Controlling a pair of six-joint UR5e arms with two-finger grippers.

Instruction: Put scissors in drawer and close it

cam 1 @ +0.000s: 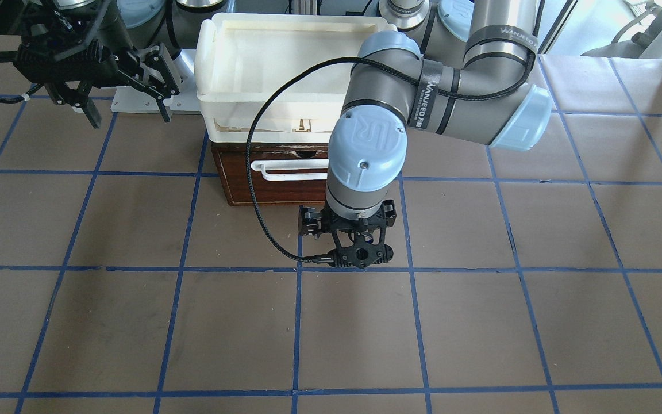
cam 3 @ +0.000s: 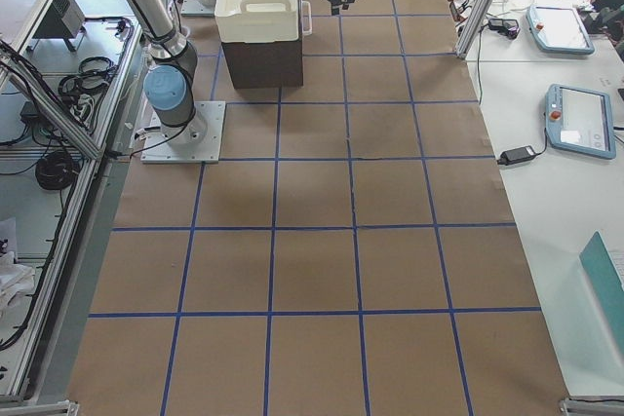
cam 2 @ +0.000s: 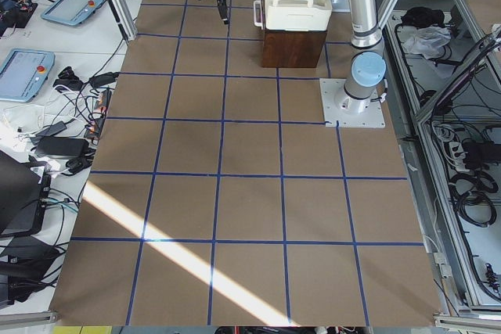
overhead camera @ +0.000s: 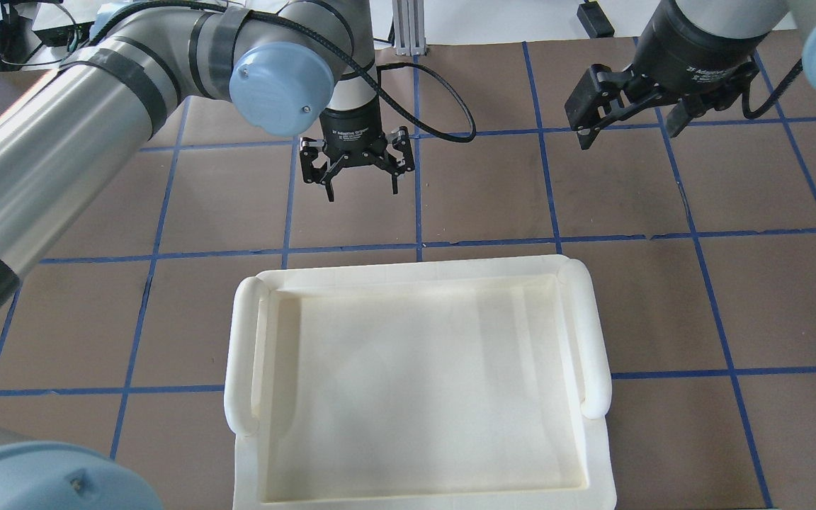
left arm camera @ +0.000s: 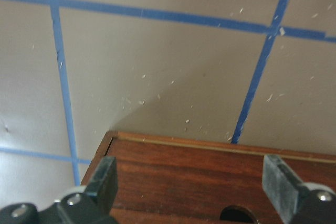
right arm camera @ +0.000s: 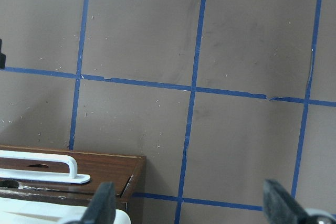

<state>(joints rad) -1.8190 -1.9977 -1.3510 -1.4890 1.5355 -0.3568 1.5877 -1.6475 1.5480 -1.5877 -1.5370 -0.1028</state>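
Your left hand (overhead camera: 362, 185), fingers apart, hangs just off the drawer (cam 1: 273, 187) front toward the tabletop's (cam 1: 135, 322) operator edge, nearer its crosswise white handle (cam 1: 285, 168) than the spread right hand (cam 1: 130, 115).

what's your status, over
Left gripper open, empty, in front of the drawer. Right gripper open, empty, off to the side. Drawer looks pushed in; scissors not in view. White tray on top, clear of the drawer front.

2 wrist cameras look down closely, sharing the drawer (left arm camera: 199, 171).
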